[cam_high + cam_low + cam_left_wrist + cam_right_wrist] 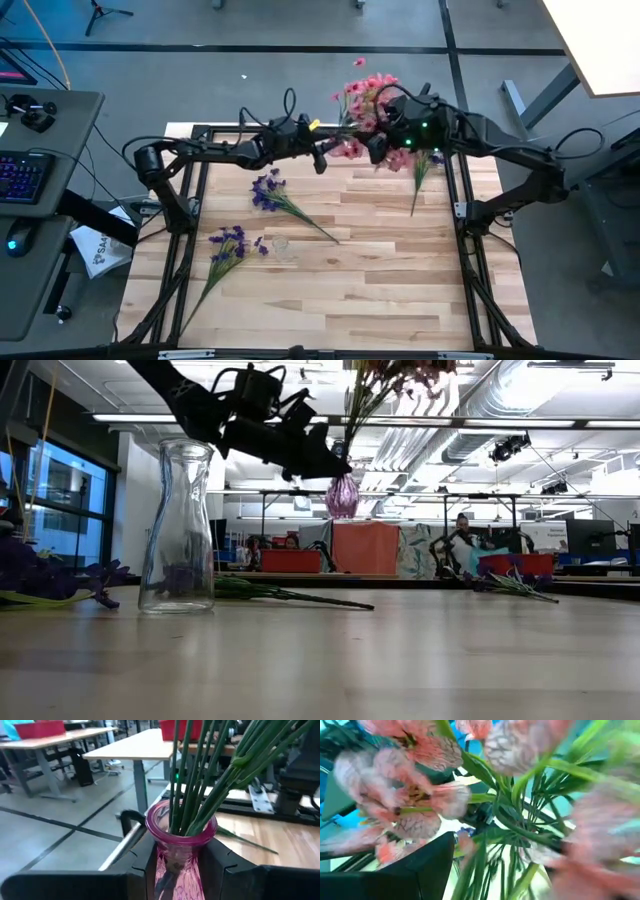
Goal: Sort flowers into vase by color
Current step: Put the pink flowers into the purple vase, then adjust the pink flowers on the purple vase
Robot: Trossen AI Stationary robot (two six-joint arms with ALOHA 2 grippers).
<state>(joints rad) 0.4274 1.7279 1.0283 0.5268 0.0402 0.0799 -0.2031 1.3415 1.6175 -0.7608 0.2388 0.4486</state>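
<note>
Left gripper (177,870) clamps the pink vase (180,847) at upper centre; pink flowers (368,100) stand inside it. Right gripper (385,145) adjacent, fingers part open.

overhead, table-level, two wrist close-ups, perhaps overlapping

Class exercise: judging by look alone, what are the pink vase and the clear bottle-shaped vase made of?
Pink vase: likely tinted glass, glossy; green stems show through its translucent wall. Clear bottle-shaped vase: probably colourless glass, though clear plastic is possible; the room shows through it, with bright highlights.
</note>
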